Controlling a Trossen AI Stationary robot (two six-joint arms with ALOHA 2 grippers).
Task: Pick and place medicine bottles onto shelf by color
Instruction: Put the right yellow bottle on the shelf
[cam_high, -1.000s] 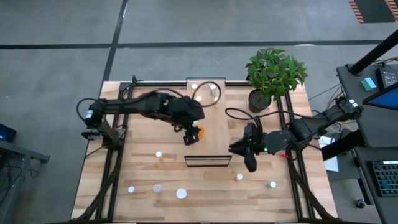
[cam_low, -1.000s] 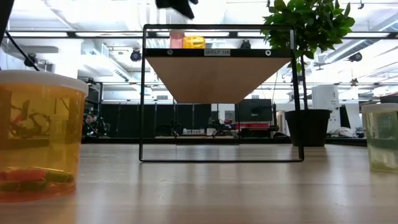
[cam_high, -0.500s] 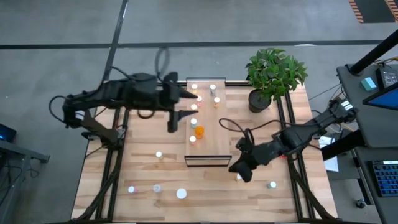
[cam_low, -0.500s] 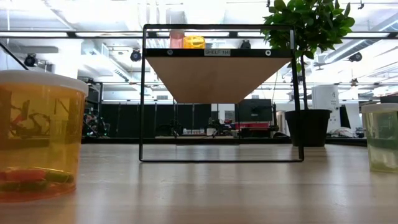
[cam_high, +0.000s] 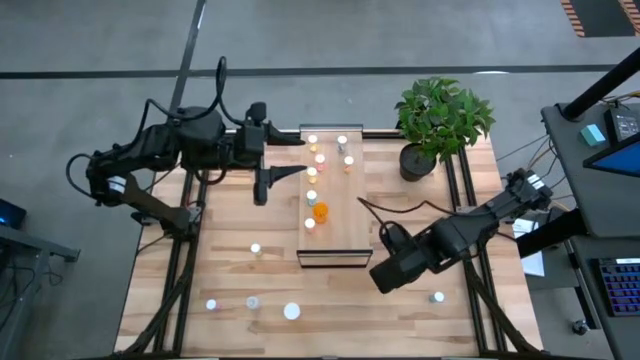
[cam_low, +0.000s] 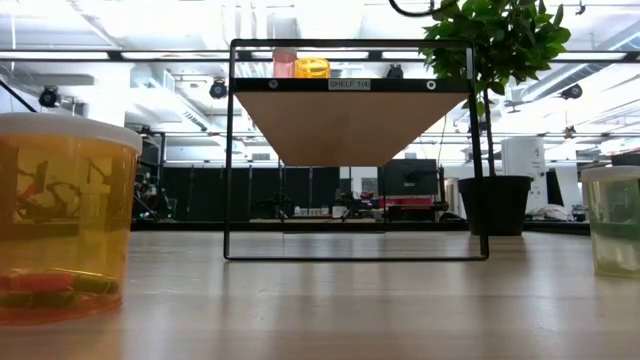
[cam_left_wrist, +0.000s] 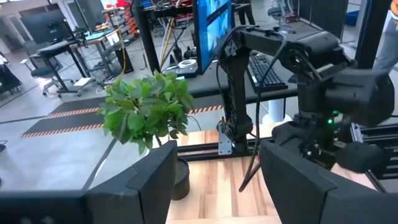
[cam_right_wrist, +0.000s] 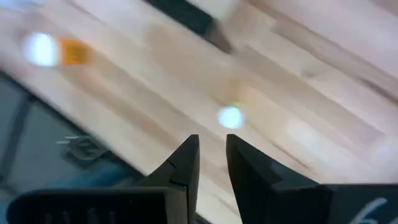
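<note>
The shelf (cam_high: 335, 235) is a light-wood board in a dark frame at the table's middle; the low view shows it raised (cam_low: 350, 130). Several small white-capped bottles stand on it, among them an orange one (cam_high: 320, 211). My left gripper (cam_high: 280, 180) is open and empty, above the table's far left, left of the shelf; its fingers stand wide apart in its wrist view (cam_left_wrist: 217, 186). My right gripper (cam_high: 385, 277) hovers by the shelf's near right corner, fingers narrowly open (cam_right_wrist: 211, 149), over a white-capped bottle (cam_right_wrist: 231, 117) standing on the table.
Loose bottles stand on the table's near left (cam_high: 255, 248) (cam_high: 211, 304) (cam_high: 253, 301), a larger one (cam_high: 291, 311) among them, and one at the near right (cam_high: 438, 297). A potted plant (cam_high: 440, 120) stands at the far right. Another orange bottle (cam_right_wrist: 59, 51) shows in the right wrist view.
My left gripper has risen from above the orange bottle, which stands on the shelf, and has drawn back toward the table's far left. My right gripper has gone toward the near edge, from beside the shelf to over a white-capped bottle on the table.
</note>
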